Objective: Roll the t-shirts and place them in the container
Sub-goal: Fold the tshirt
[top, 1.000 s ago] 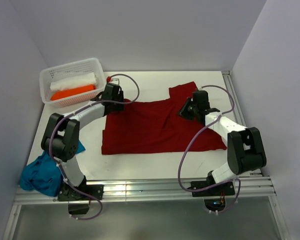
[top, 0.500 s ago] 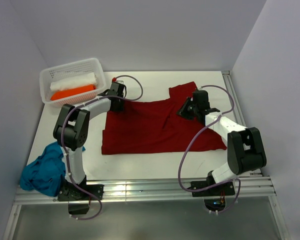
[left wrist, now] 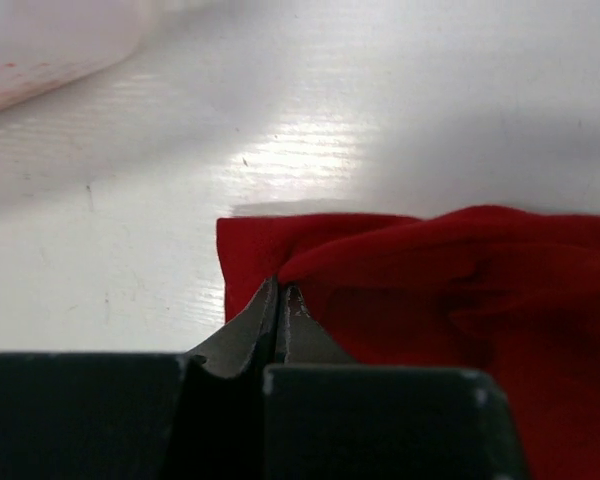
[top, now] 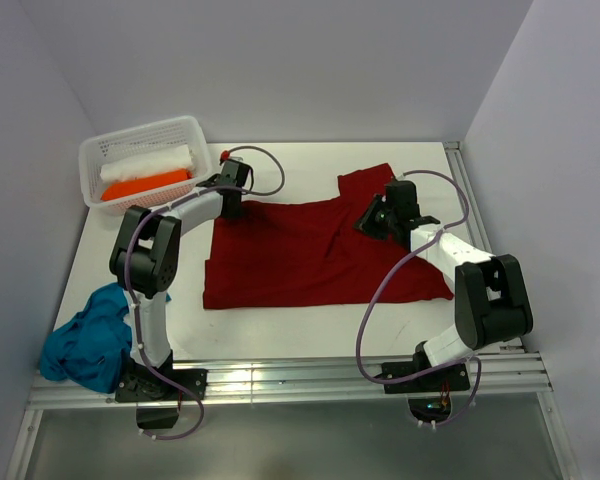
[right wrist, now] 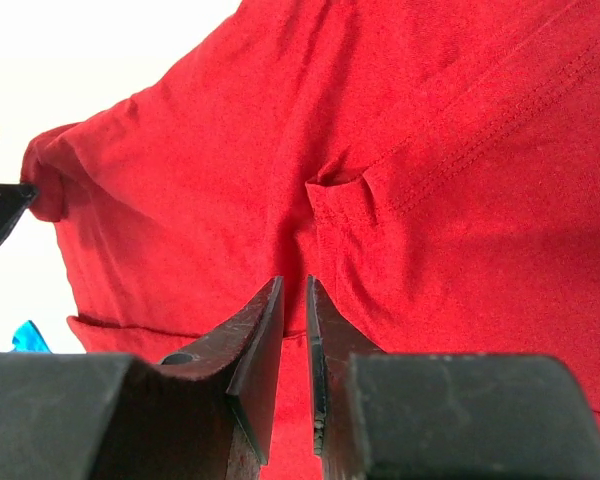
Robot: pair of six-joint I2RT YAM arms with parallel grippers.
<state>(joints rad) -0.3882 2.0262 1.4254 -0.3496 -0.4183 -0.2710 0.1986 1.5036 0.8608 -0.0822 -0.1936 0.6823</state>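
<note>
T-shirts: one spread, one heaped, two rolled

The dark red t-shirt is laid flat and lightly creased at the middle of the white table, with one sleeve pointing to the far edge. Its far-left corner is pinched in the closed left gripper. The narrowed right gripper hovers empty above the shirt near the far-right sleeve. The teal-blue t-shirt is heaped at the near-left edge — the orange roll and white roll are kept in the basket.
</note>
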